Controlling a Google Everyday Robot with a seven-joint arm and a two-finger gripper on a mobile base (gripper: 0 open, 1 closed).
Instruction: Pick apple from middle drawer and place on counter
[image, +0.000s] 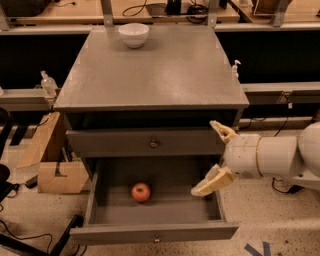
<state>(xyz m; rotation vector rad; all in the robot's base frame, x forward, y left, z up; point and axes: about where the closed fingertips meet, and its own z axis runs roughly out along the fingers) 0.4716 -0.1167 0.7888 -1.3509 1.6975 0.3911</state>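
The apple (141, 192), red with a yellowish patch, lies on the floor of the middle drawer (150, 233), which is pulled fully out, left of its centre. My gripper (203, 158) is open, with its cream fingers (212, 182) spread wide. It reaches in from the right above the drawer's right end, a good hand's width to the right of the apple and not touching it. The grey counter (150, 70) tops the cabinet above.
A white bowl (133, 34) stands at the counter's back edge. A closed drawer front with a brass knob (154, 144) sits above the open drawer. Cardboard boxes (55, 170) lie on the floor at left. Cables trail at right (282, 187).
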